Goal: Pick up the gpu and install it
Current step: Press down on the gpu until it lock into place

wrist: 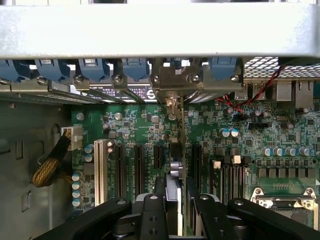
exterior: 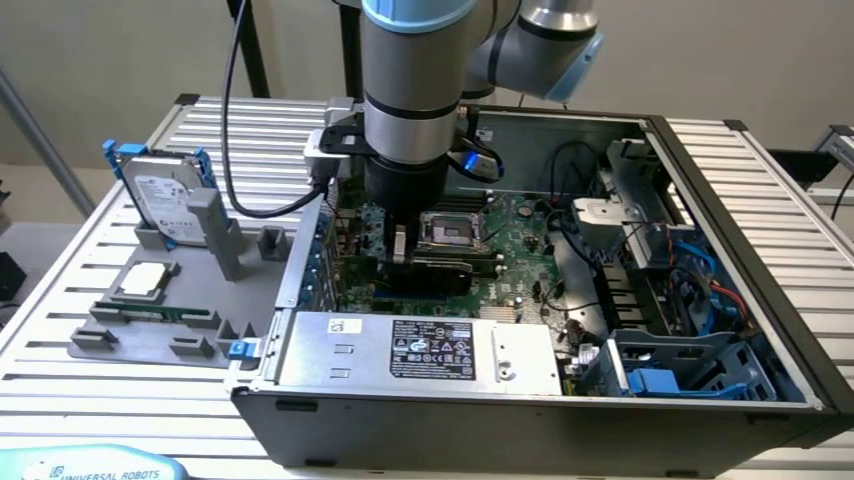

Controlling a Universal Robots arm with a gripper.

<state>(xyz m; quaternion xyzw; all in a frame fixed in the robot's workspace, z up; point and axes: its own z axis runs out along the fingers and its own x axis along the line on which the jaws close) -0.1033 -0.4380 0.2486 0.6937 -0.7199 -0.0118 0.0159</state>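
My gripper (exterior: 407,258) reaches down into the open computer case (exterior: 747,200), left of the CPU socket (exterior: 451,232) in the exterior view. It is shut on the gpu (exterior: 430,272), a black card standing on edge over the green motherboard (exterior: 521,225). In the wrist view the gpu (wrist: 181,150) runs edge-on from between my gripper's (wrist: 175,202) black fingers (wrist: 150,212) to its silver bracket (wrist: 175,82). The bracket sits at the case's rear wall among the blue slot clips. The card's lower edge lies along the black expansion slots (wrist: 139,167); I cannot tell whether it is seated.
A silver power supply (exterior: 427,350) fills the case's near side, with blue drive bays (exterior: 681,375) and cables to the exterior view's right. Outside the case, a grey fixture (exterior: 147,340) carries a hard drive (exterior: 167,205) in a blue-handled frame and a square CPU chip (exterior: 144,280).
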